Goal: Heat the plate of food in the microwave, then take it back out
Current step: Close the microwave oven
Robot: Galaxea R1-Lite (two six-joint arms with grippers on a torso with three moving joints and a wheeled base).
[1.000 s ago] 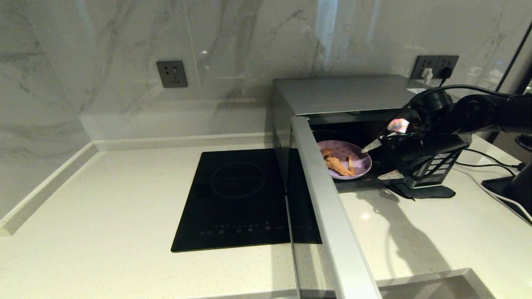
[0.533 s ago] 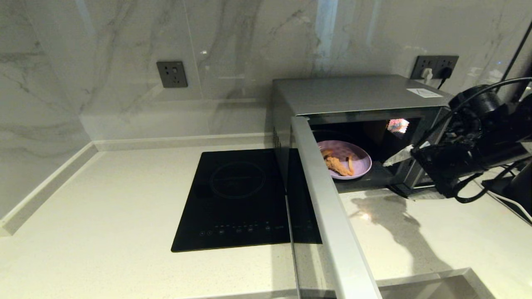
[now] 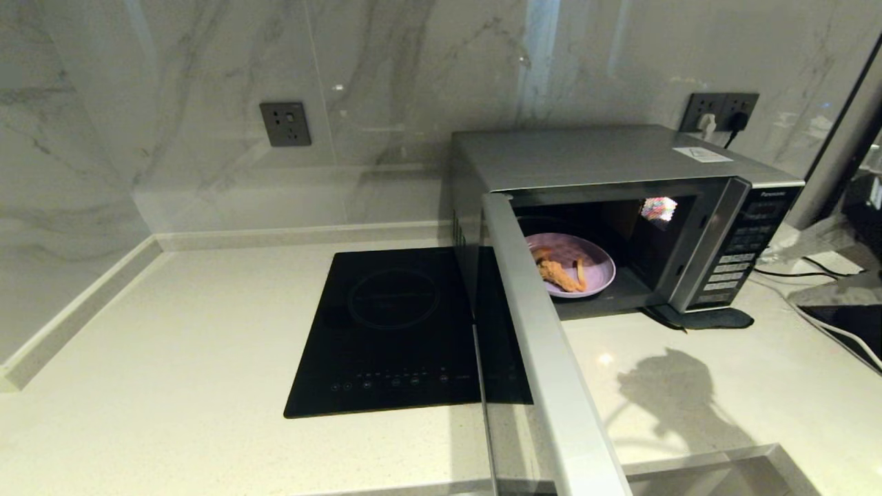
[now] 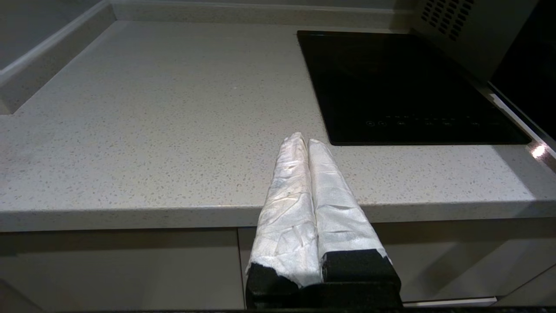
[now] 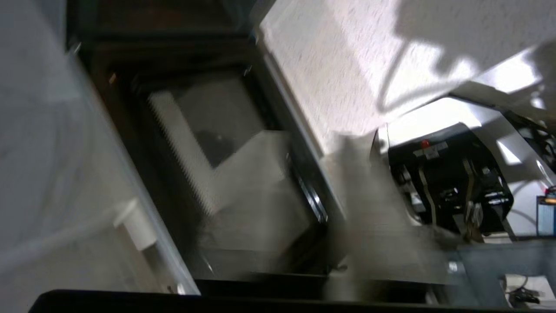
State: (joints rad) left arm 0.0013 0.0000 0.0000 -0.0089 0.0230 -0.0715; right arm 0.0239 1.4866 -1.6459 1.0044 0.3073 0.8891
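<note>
The right gripper is being shown only as a smear in the head view and in its own wrist view, so its fingers cannot be read; the left gripper is being kept pressed together at the counter edge. The round lilac-purple plate of food is being left inside the boxy silver-grey microwave, door open; closing, heating and retrieval are being judged as outstanding

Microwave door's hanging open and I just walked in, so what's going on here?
The plate of food sits inside the Panasonic microwave, whose door is swung wide open. Nothing is holding the plate. The right arm is a blur at the right of the head view; its shadow falls on the counter. The left gripper is parked, fingers together, at the counter's front edge beside the induction hob.
</note>
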